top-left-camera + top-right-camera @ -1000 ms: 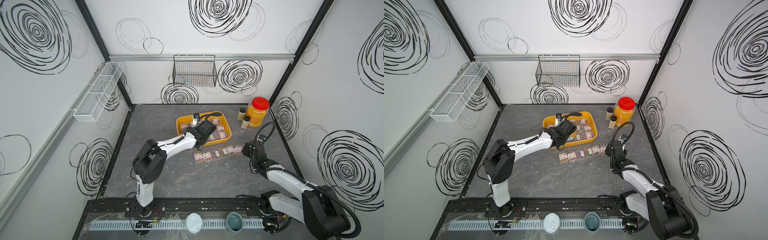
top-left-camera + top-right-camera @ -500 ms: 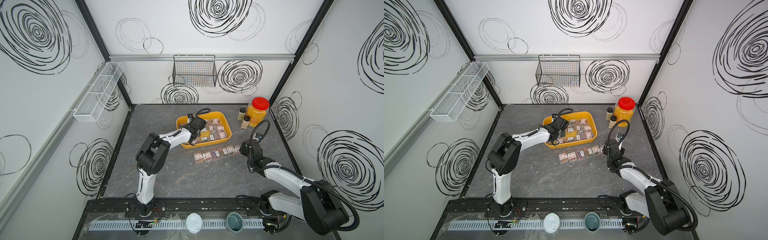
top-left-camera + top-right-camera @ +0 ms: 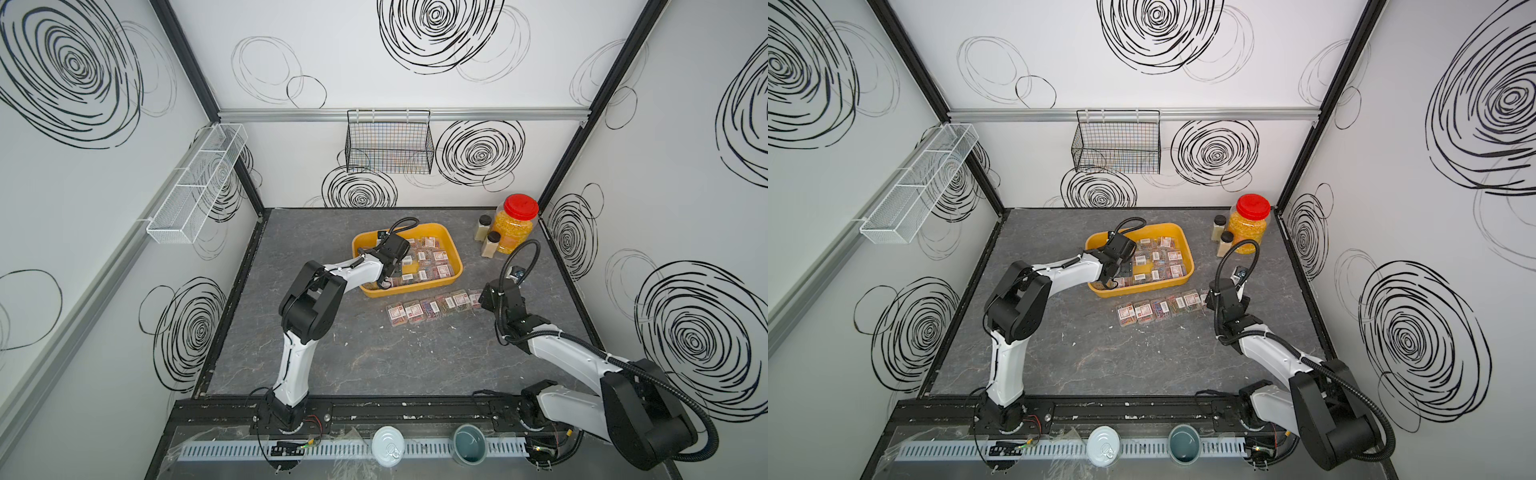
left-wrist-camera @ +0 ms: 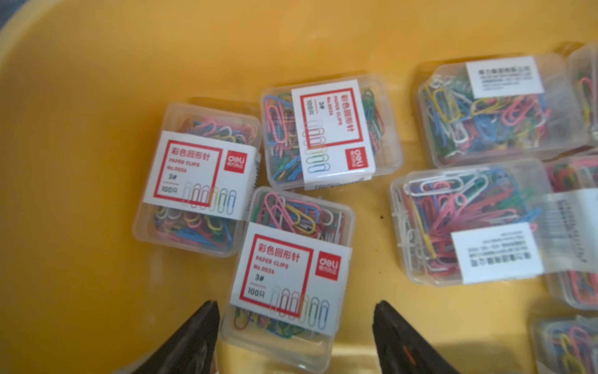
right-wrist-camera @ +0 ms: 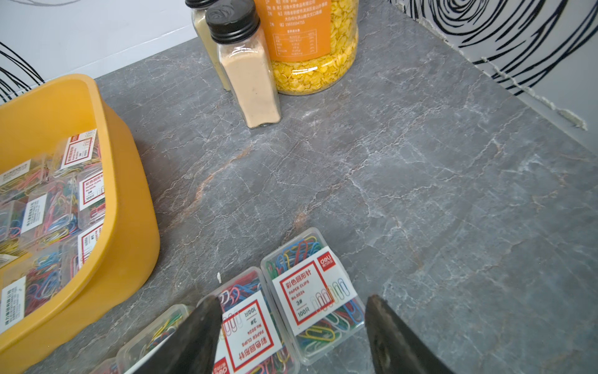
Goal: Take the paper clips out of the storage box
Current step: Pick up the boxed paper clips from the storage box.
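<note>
Most of the clear cases of paper clips (image 3: pixel 428 262) lie in the yellow storage box (image 3: pixel 415 287) at the back middle of the grey table (image 3: pixel 374 357). A row of further cases (image 3: pixel 432 308) lies on the table just in front of the box. The left gripper (image 4: pixel 296 304) is down in the box, its fingers (image 4: pixel 200 333) apart either side of one label-up case (image 4: pixel 293 268), not clamped, while the right gripper (image 5: pixel 293 299) hangs over the row's right end, fingers (image 5: pixel 388 333) apart and empty.

Top views overhead, twinned; wrist views close, sharing the storage box (image 4: pixel 81 97).
</note>
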### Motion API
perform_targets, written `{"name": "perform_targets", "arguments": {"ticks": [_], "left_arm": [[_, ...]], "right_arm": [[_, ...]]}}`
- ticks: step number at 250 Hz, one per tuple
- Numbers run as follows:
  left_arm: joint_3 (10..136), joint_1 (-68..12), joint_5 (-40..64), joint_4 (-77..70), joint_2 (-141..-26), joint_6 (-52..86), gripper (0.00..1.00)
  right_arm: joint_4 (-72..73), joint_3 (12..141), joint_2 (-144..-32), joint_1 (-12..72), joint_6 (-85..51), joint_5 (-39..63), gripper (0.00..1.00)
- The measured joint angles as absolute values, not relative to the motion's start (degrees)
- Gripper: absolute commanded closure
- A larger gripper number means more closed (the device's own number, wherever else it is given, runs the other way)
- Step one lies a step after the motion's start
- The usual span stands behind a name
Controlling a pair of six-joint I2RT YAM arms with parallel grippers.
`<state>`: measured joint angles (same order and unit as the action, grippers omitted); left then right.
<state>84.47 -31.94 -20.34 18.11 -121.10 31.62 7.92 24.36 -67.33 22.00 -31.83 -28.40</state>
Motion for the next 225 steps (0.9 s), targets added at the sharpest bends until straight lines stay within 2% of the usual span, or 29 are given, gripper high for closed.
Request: {"name": "perform_targets", "arguments": {"ticks": [45, 76, 142, 174, 225], "left_arm": [[88.1, -30.8, -18.0, 18.6, -124.7, 30.5, 0.24], [90.4, -30.2, -17.2, 19.8, -126.4, 30.0, 0.31], [94.9, -29.9, -17.2, 22.0, -129.0, 29.1, 0.29], [97.0, -29.8, -17.1, 23.0, -130.1, 28.7, 0.39], [97.3, -29.9, -17.1, 23.1, -130.3, 28.3, 0.47]], "right_arm": [[7.9, 24.4, -67.4, 22.0, -31.8, -28.4, 0.27], [7.9, 24.4, -67.5, 22.0, -31.8, -28.4, 0.27], [7.9, 24.4, -67.7, 22.3, -31.8, -28.5, 0.27], [7.9, 24.4, -67.7, 22.4, -31.8, -28.6, 0.27], [7.9, 24.5, -67.7, 22.7, -31.6, -28.8, 0.27]]}}
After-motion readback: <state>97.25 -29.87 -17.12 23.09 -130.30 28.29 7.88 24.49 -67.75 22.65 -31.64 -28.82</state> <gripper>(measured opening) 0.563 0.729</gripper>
